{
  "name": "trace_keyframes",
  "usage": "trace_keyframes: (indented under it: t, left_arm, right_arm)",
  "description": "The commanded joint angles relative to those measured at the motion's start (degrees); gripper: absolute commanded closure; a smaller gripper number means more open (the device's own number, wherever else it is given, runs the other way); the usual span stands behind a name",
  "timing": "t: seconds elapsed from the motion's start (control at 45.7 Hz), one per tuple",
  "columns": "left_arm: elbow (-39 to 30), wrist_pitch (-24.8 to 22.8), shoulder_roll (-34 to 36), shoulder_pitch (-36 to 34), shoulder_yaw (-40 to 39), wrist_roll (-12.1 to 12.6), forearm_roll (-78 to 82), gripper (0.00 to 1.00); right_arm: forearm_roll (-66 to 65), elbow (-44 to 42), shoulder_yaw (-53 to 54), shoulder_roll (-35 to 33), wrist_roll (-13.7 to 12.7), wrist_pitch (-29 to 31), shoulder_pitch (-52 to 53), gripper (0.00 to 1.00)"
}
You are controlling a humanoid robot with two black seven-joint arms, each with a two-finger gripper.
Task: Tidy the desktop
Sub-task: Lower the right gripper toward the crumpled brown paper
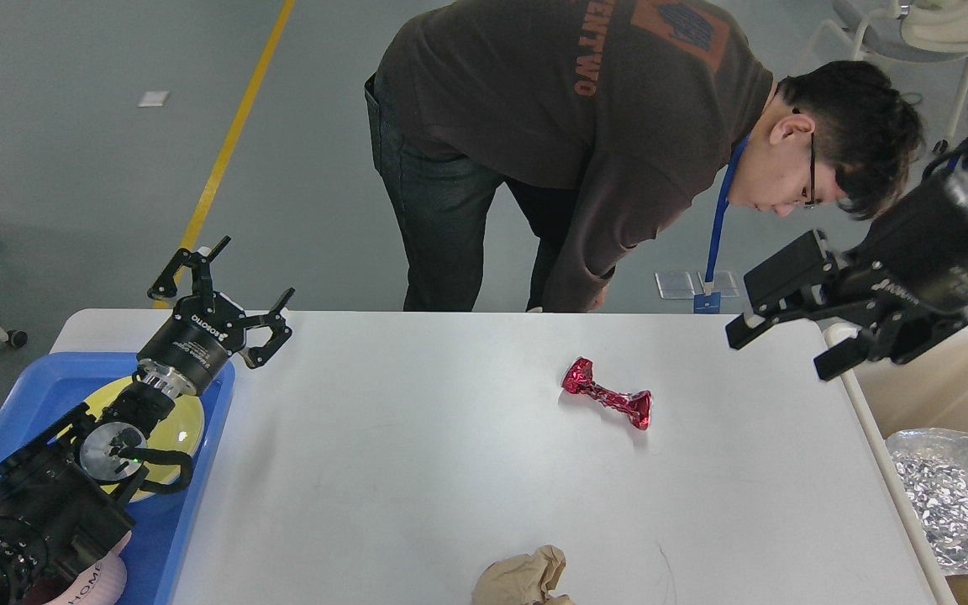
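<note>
The white desktop fills the middle of the head view. A twisted red foil wrapper lies on it right of centre. A crumpled beige paper ball lies at the near edge. My left gripper is open and empty, held above the table's far left corner by the blue tray. My right gripper is open and empty, held above the table's far right edge, well up and right of the red wrapper.
A blue tray at the left holds a yellow plate and a pink item. A beige bin at the right holds crumpled silver foil. A person bends over behind the far edge.
</note>
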Motion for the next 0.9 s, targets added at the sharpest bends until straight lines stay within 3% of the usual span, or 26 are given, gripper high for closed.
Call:
trace_keyframes:
  t: [0.0, 0.241, 0.875]
  left_arm:
    - [0.0, 0.0, 0.0, 0.0, 0.0, 0.0, 0.0, 0.00]
    - [0.0, 0.0, 0.0, 0.0, 0.0, 0.0, 0.0, 0.00]
    - [0.0, 0.0, 0.0, 0.0, 0.1, 0.1, 0.0, 0.00]
  right_arm:
    - [3.5, 0.5, 0.8, 5.8, 0.0, -11.7, -10.6, 0.00]
    - [3.4, 1.6, 6.1, 12.6, 0.1, -26.2, -24.1, 0.00]
    - [2.8, 1.0, 19.9, 19.6, 0.3, -37.9, -37.8, 0.00]
